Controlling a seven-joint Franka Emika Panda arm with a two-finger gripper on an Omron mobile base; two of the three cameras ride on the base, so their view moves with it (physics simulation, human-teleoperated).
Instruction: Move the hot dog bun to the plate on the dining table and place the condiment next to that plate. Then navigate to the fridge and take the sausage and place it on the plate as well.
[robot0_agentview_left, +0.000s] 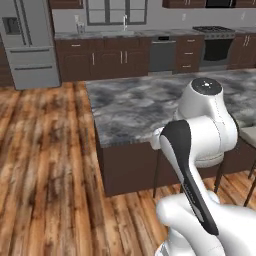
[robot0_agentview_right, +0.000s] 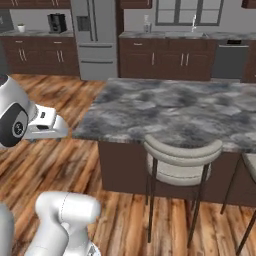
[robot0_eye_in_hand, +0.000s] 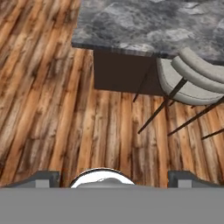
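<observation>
While apart, gripper (robot0_eye_in_hand: 113, 177) (over floor)

The dining table (robot0_agentview_left: 150, 105) stands ahead of the robot, its near corner toward the base, with bare wooden floor (robot0_agentview_left: 45, 165) spreading from 9 to 11 o'clock of it. A stool (robot0_agentview_right: 182, 160) is tucked against the table's near edge, its seat just under the overhang; a second stool (robot0_eye_in_hand: 205, 72) stands just beside it at 3 o'clock. Behind the table, at 12 o'clock, a run of wall counters (robot0_agentview_left: 105, 57) crosses the room, with a dishwasher (robot0_agentview_left: 162, 54) set in it and a stove (robot0_agentview_left: 216, 47) further toward 1 o'clock. The fridge (robot0_agentview_left: 29, 42) stands at 10 o'clock, at the left end of that run. Left of the fridge, another counter (robot0_agentview_right: 37, 50) carries a coffee machine (robot0_agentview_right: 57, 23).
</observation>
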